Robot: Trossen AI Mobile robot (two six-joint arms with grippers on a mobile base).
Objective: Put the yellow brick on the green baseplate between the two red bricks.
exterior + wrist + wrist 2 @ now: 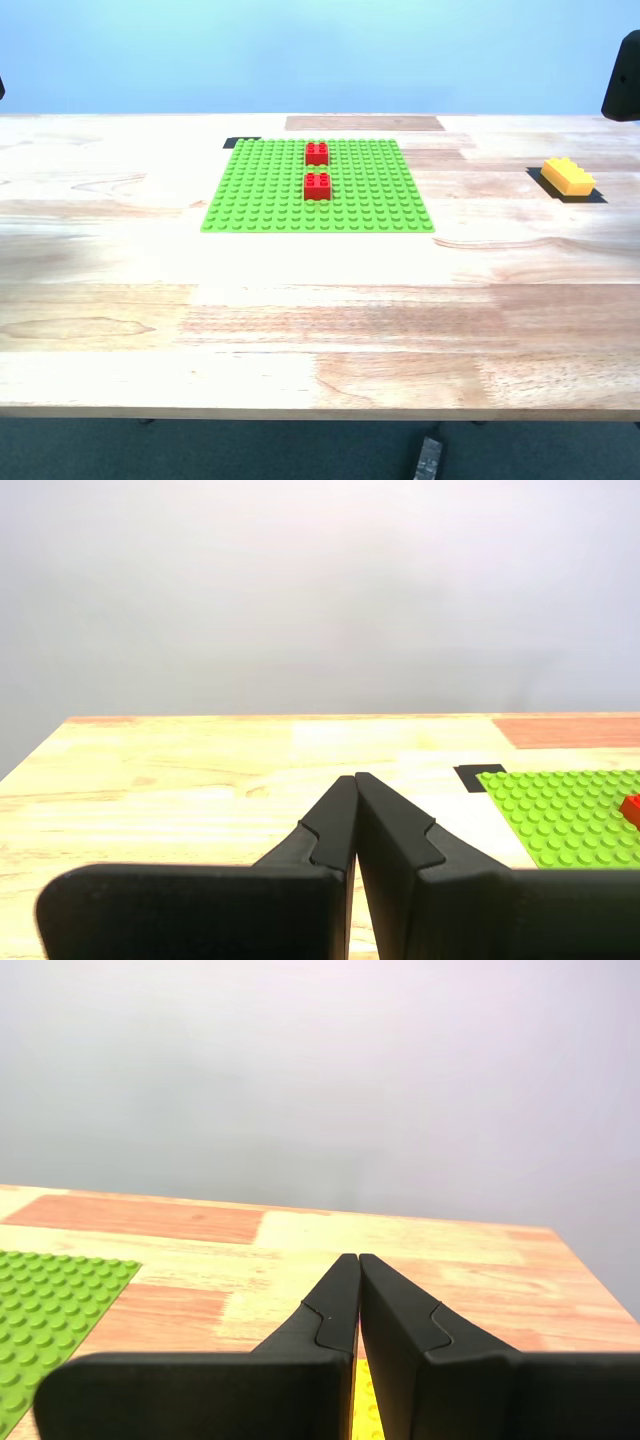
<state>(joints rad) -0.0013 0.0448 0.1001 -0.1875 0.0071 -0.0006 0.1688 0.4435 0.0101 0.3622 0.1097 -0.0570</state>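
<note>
Yellow brick, studded, lies on a black patch; both black end effectors closed, empty.

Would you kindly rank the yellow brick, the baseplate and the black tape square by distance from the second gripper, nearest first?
1. Yellow brick: just below my second gripper.
2. Baseplate: off to one side.
3. Black tape square: beyond the baseplate's far corner, at the exterior view's left.

Glossy studded plastic green baseplate; pale grained wood table.

Pale wooden table, plain blue wall behind, dark floor, possibly carpeted, bright even light
</note>
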